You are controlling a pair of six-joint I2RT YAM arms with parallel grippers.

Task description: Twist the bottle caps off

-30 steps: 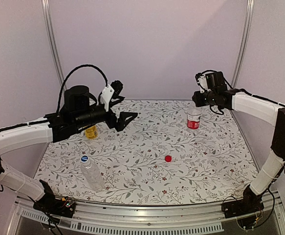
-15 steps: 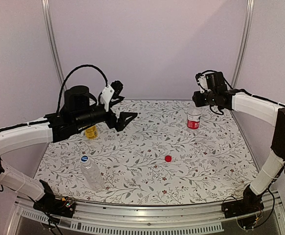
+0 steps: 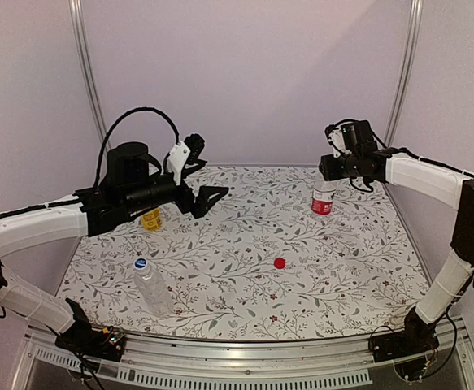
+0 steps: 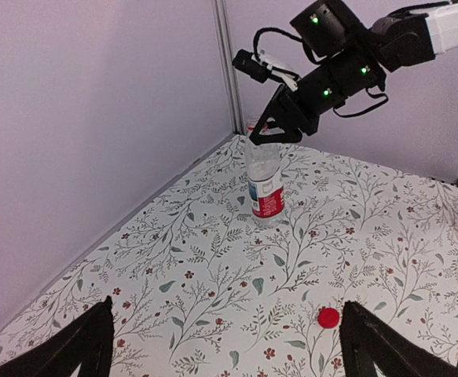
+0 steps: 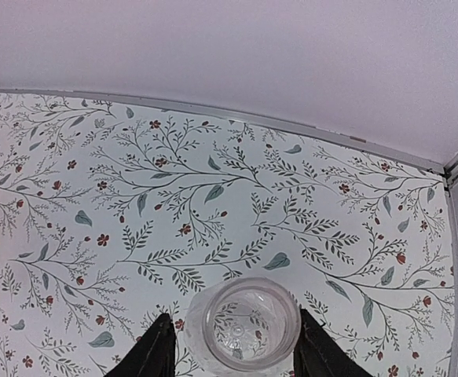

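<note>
The clear bottle with a red label (image 3: 323,201) stands uncapped at the back right; it also shows in the left wrist view (image 4: 265,184). My right gripper (image 3: 327,177) is open directly above it, a finger on each side of the open mouth (image 5: 244,326). The red cap (image 3: 280,262) lies loose on the table and shows in the left wrist view (image 4: 328,317). My left gripper (image 3: 206,188) is open and empty, held in the air over the back left. The clear unlabelled bottle (image 3: 153,286) stands front left with its blue cap (image 3: 141,263) on. The yellow-orange bottle (image 3: 151,218) is partly hidden behind my left arm, its cap hidden.
The floral table cover (image 3: 245,301) is bounded by pale walls at the back and sides and a metal rail (image 3: 245,357) at the near edge. An upright metal post (image 4: 230,71) stands in the back corner behind the labelled bottle.
My right gripper has come down a little over the red-label bottle's mouth. The left arm, caps and other bottles have not moved.
</note>
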